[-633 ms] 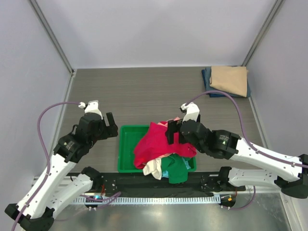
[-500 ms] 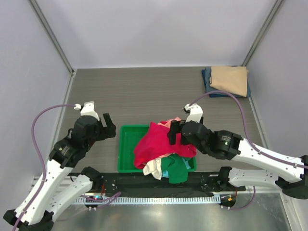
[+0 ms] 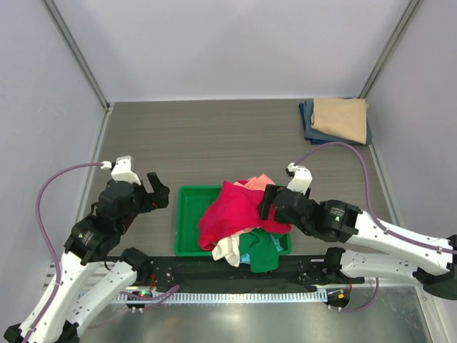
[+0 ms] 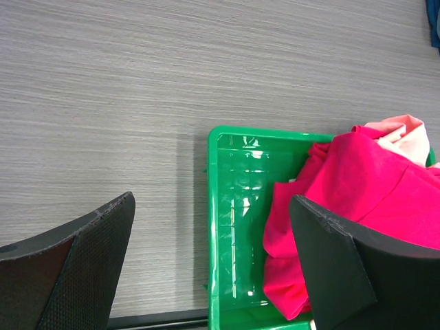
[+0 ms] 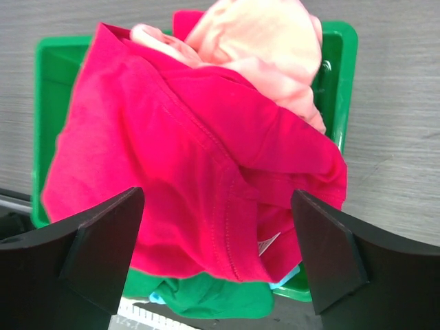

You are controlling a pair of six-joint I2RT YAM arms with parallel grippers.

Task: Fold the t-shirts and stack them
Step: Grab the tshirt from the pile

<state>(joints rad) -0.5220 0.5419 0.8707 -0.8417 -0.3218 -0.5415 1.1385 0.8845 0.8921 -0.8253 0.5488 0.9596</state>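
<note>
**A:** Left gripper [image 3: 158, 191], is it holding anything?

**B:** No. It is hovering wide open over the green tray's [image 3: 187, 221] left edge. The right gripper [image 3: 265, 204] is gaping empty above the pile.

**A:** And the shirts?

**B:** The white t-shirt [image 3: 227, 250] and green t-shirt [image 3: 260, 254] are spilling over the tray's near rim under the crimson t-shirt [image 3: 228, 211]. The salmon t-shirt [image 3: 260, 180] is peeking out behind. The tan t-shirt [image 3: 340, 118] is lying folded on the navy t-shirt [image 3: 308, 121] at the table's [image 3: 214, 136] far right.
</note>
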